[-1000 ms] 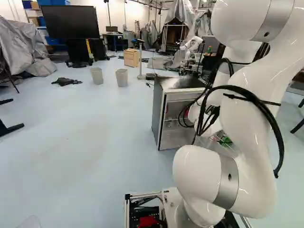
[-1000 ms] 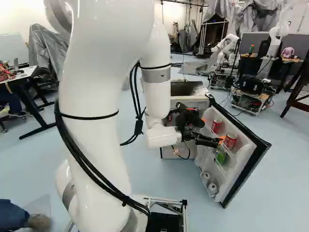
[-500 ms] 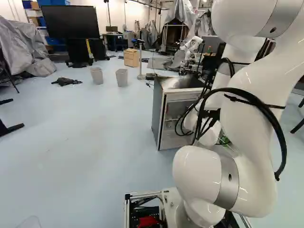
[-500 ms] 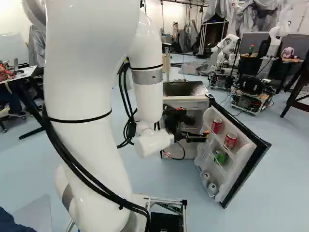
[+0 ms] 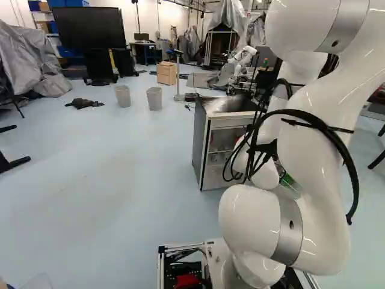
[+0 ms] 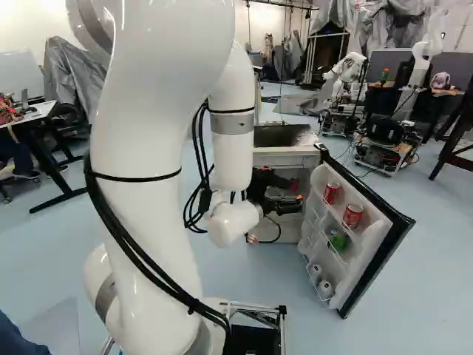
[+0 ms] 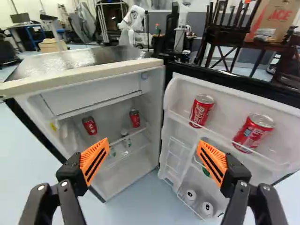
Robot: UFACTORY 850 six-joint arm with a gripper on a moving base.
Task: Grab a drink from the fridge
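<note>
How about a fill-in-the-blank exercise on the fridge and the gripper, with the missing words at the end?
The cans on the upper shelf of the fridge door are mostly ____ in colour. The number of cans of that colour showing inside the fridge itself is ____. The pads of the gripper are ____ and black.

Missing words: red; two; orange.

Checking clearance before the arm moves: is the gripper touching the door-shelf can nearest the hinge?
Apart. In the wrist view, white door liner shows between the can and the open gripper; the right base view also shows a gap.
</note>
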